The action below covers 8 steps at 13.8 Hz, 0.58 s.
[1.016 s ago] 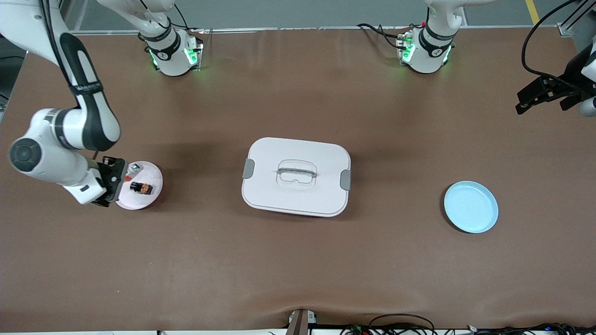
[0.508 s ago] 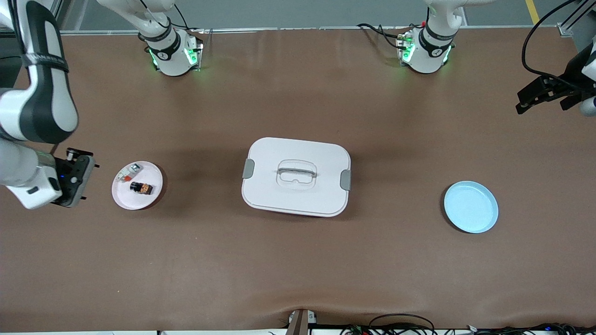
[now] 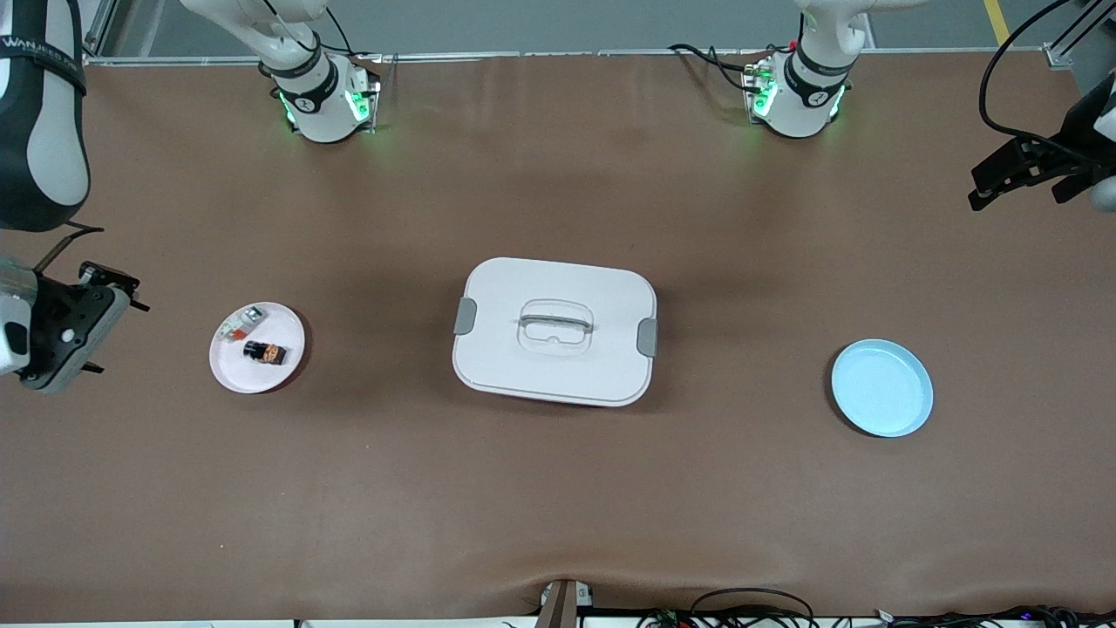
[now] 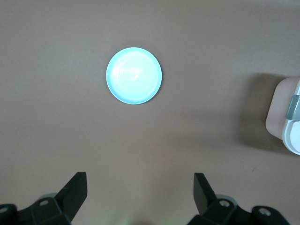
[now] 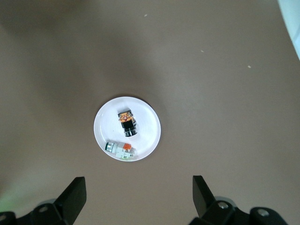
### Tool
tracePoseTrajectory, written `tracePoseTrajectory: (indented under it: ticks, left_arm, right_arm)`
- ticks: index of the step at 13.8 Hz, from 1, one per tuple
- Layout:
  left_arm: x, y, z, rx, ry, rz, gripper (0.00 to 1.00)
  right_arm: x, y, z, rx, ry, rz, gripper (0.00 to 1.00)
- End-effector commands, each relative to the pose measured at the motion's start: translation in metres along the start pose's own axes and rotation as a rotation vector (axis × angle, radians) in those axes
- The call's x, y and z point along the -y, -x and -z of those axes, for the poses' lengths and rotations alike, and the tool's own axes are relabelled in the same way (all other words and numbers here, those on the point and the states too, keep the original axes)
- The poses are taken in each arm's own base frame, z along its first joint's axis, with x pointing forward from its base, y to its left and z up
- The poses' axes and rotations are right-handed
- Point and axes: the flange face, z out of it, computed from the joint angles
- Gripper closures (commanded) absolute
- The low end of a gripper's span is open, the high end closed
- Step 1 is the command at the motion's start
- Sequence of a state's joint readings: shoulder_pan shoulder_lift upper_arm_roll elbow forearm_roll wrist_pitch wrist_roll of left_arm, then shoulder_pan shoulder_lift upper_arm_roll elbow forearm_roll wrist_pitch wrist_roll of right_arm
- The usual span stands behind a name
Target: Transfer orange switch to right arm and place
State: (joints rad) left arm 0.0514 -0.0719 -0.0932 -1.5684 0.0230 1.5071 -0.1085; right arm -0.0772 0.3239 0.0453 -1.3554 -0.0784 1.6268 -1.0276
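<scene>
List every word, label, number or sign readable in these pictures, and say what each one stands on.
"WANJEED": white print, partly cut off at the picture's edge, on the black strap around the right arm.
Round badges on the two arm bases: too small to read.
Orange switch, white part, pink plate, blue plate, lidded box: no readable text.

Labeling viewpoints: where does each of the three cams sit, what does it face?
Front: high across the table, facing both bases; shows left end effector, right end effector, lidded white box.
Left wrist: looks down at blue plate, own open fingers.
Right wrist: looks down at white dish with orange switch.
Front shares both plates.
</scene>
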Motion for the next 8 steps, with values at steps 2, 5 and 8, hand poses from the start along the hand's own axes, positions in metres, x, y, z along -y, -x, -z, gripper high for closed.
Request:
tracePoseTrajectory:
  ticks: [2, 5, 8]
  left_arm:
    - [0.003, 0.007, 0.007, 0.002, 0.018, -0.013, 0.0]
    - [0.002, 0.01, 0.006, 0.018, 0.026, -0.014, 0.0]
    - [0.003, 0.014, 0.007, 0.038, 0.028, -0.017, 0.0]
  right_arm:
    - [0.0, -0.008, 0.027, -0.017, 0.039, -0.357, 0.0]
    - [0.009, -0.023, 0.031, -0.031, 0.046, -0.611, 0.0]
    - [0.01, -0.025, 0.034, -0.056, 0.037, -0.695, 0.0]
